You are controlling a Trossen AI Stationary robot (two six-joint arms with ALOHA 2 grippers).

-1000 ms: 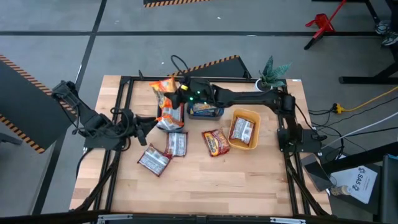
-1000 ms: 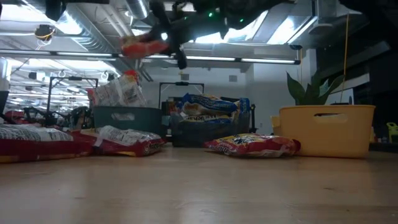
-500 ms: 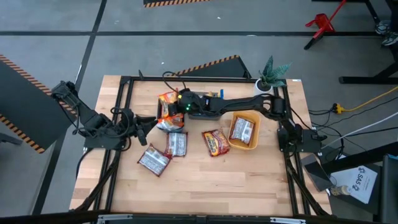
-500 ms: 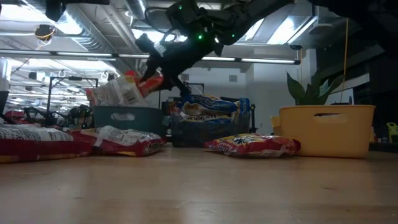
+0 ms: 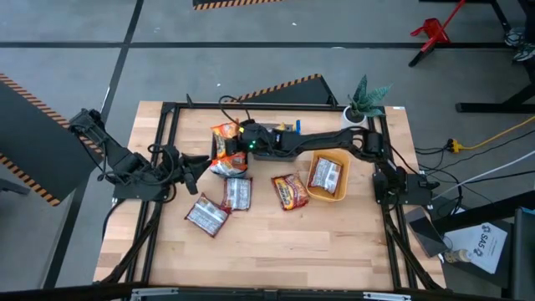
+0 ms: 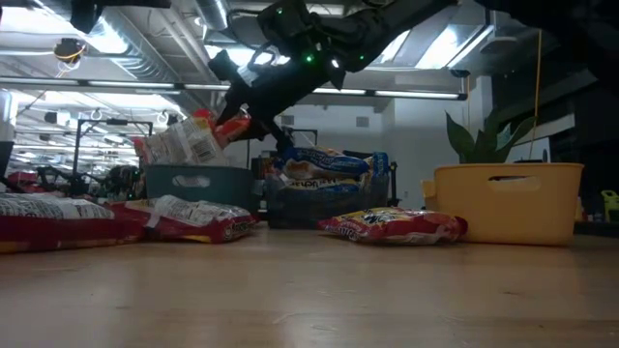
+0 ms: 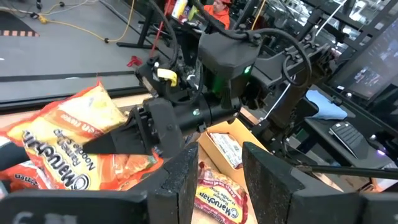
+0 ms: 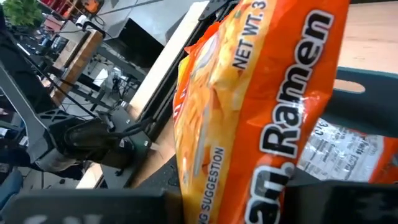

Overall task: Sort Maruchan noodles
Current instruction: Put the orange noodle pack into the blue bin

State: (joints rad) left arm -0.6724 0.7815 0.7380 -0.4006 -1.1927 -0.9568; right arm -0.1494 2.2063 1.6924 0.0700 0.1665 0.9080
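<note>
My right gripper (image 5: 227,144) reaches across from the table's right and is shut on an orange Maruchan noodle packet (image 8: 249,99). It holds the packet over the grey tray (image 6: 193,181) at the far left, where other packets (image 6: 179,142) stand. A dark tray (image 6: 324,203) holds yellow-and-blue packets (image 6: 327,166). A silvery packet (image 5: 324,175) lies in the yellow tray (image 5: 338,155). Three loose packets (image 5: 236,193) lie flat on the wood. My left gripper (image 7: 221,155) waits open at the table's left, facing the grey tray, with nothing between its fingers. My right gripper pinches the orange packet between its two fingers (image 7: 115,142), at the packet's edge (image 7: 93,134) that faces the arm. The fingers slant down from the table's right toward its left. The packet sticks out beyond the fingertips, tilted, over the packets in the grey tray; I cannot tell whether it touches them.
A potted plant (image 5: 365,99) stands at the far right corner. A black metal frame (image 5: 167,117) runs along the table's edges. The near part of the wooden top (image 5: 276,247) is bare.
My right gripper has come down with the orange packet, from high above the trays to just over the packets in the grey tray, and has rolled and tipped further downward. For the last half second it has moved only a little. The left arm has not moved.
</note>
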